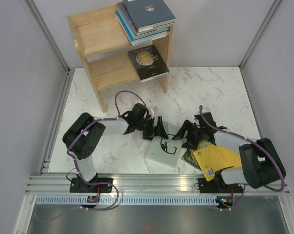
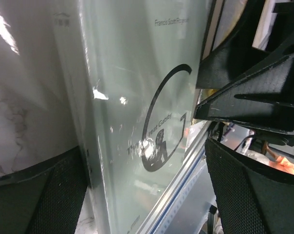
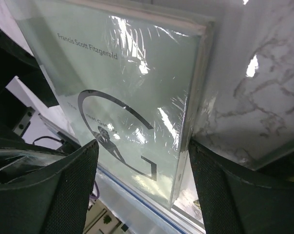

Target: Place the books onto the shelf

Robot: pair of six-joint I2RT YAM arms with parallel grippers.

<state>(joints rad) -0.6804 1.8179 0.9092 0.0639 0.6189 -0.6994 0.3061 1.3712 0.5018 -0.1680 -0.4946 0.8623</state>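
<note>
Carefully now: take the pale "G" book (image 1: 162, 151) as the one in hand, lying flat on the marble table (image 1: 215, 92) near the front edge, between the two arms and well apart from the shelf (image 1: 96, 36). Note both sets of jaws standing wide and clamped on nothing, with the left gripper (image 1: 156, 132) poised at the book's far left corner and the right gripper (image 1: 188, 137) at its far right corner, nearly nose to nose. Read the wrist views as fingers (image 2: 45, 195) straddling the glossy wrapped cover from above, possibly brushing it on the right arm's side, though too close and glary to say. Expect a fairly thick, slick book with a side that stands up from the table, so steady it with one gripper, tip an edge up for the other, then close across the thickness, not the width. Mind the crowding between the grippers, and the yellow book (image 1: 217, 157) just beside, partly under the right arm. Lift level, carry clear of the shelf's side panel, and set down on a bare part of a tier, away from the stack (image 1: 147, 17) on top and the black book (image 1: 148, 61) below.
</note>
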